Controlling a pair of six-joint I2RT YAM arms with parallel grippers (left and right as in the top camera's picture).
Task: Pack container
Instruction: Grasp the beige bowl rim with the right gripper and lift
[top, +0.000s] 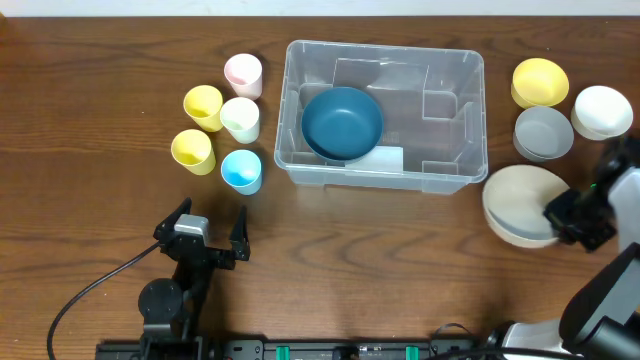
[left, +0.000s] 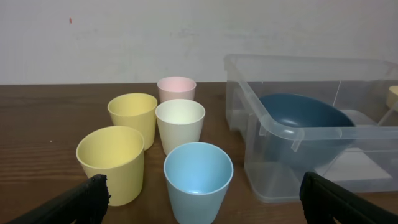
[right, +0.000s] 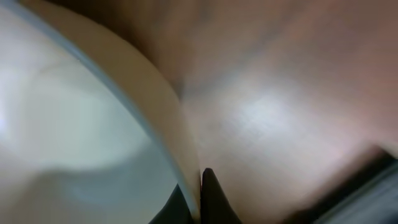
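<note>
The container (top: 385, 48) stands on the table (top: 400, 260) at the upper centre of the overhead frame. A blue bowl (top: 342, 122) lies in its left half.

Left gripper (top: 212, 213): lower left of the frame, fingers spread wide, holding nothing.

Right gripper (top: 553, 213): right edge of the frame, fingertips pinched on the rim of the cream bowl (top: 515, 200), one inside and one outside. This bowl sits just beside the container's lower right corner.

Clear container (top: 400, 46), dark blue bowl (top: 342, 122), beige bowl (top: 515, 200), pink cup (top: 243, 73), cream cup (top: 240, 118), light blue cup (top: 241, 169) and brown wood-grain table (top: 380, 260)
</note>
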